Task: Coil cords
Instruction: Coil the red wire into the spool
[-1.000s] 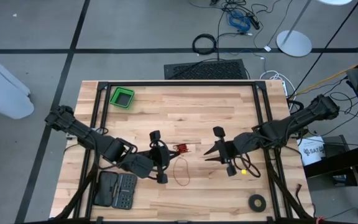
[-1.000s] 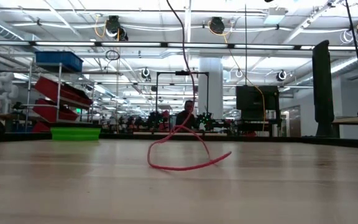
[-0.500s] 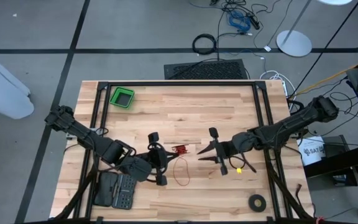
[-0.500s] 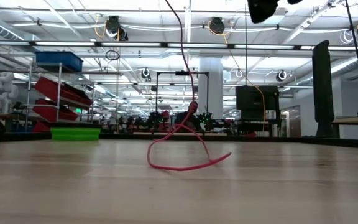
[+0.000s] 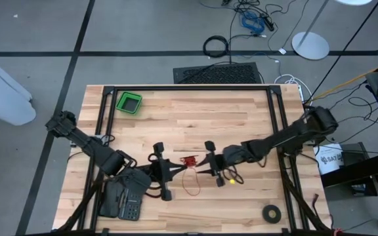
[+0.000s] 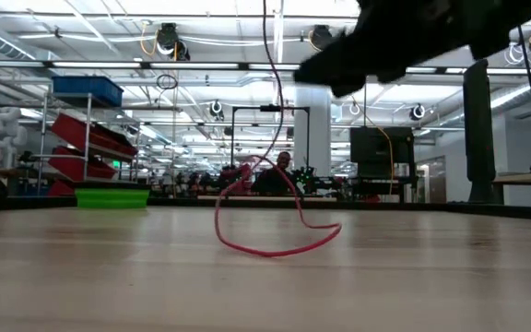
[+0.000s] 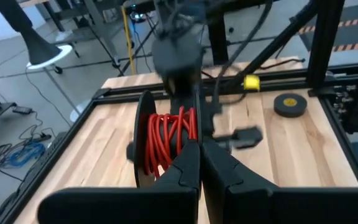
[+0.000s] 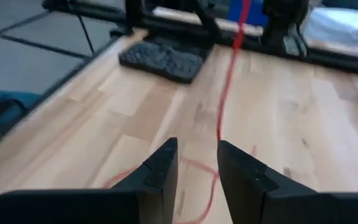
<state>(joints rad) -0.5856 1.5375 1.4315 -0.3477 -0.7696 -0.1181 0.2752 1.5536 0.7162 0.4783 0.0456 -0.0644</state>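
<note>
1. My left gripper (image 7: 199, 163) is pressed together, holding the coiled red cord (image 7: 169, 134) mid-table.
2. My right gripper (image 8: 196, 163) is spread, with the hanging strand between its fingers.
3. Best to close gently on that strand, keeping the loop even.

A white label (image 5: 328, 159) beside the table's right edge seems to read "SAT", the rest being hidden.

One cord (image 5: 190, 172) — two grippers (dark)
</note>
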